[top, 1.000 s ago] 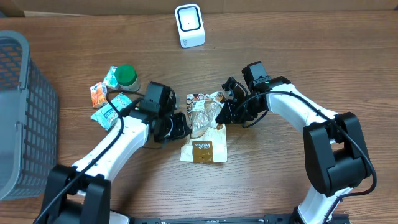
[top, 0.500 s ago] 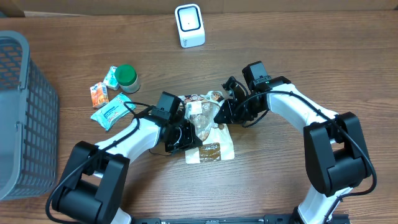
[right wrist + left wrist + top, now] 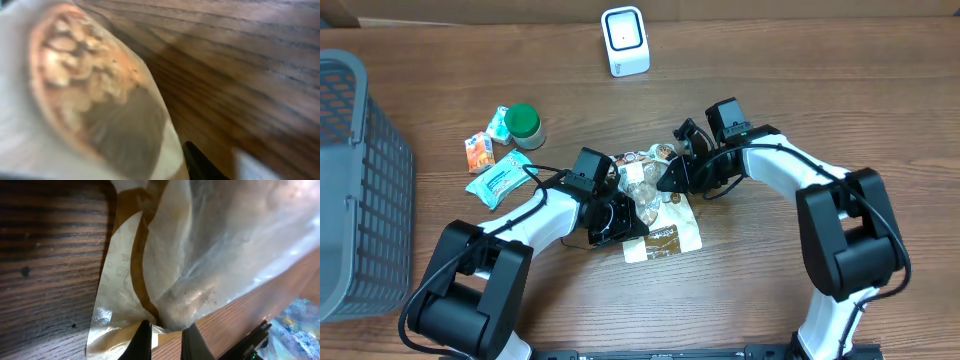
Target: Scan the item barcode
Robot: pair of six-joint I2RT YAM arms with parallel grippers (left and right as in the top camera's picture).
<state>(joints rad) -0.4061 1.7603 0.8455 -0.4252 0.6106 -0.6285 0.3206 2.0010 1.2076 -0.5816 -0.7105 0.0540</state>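
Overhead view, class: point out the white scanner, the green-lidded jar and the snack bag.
white scanner (image 3: 625,40), overhead view, centre of its front face.
green-lidded jar (image 3: 524,119), overhead view, middle of the green lid.
snack bag (image 3: 663,240), overhead view, brown printed lower end.

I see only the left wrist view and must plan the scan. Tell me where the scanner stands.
Observer: The white scanner stands at the far edge of the table, well apart from the snack bag.
Operator: Report the right gripper.
Observer: The right gripper is at the bag's right side, opposite the left gripper; the bag's edge lies between its open fingers.
Operator: Name what lies to the left.
Observer: A green-capped container and small packets.
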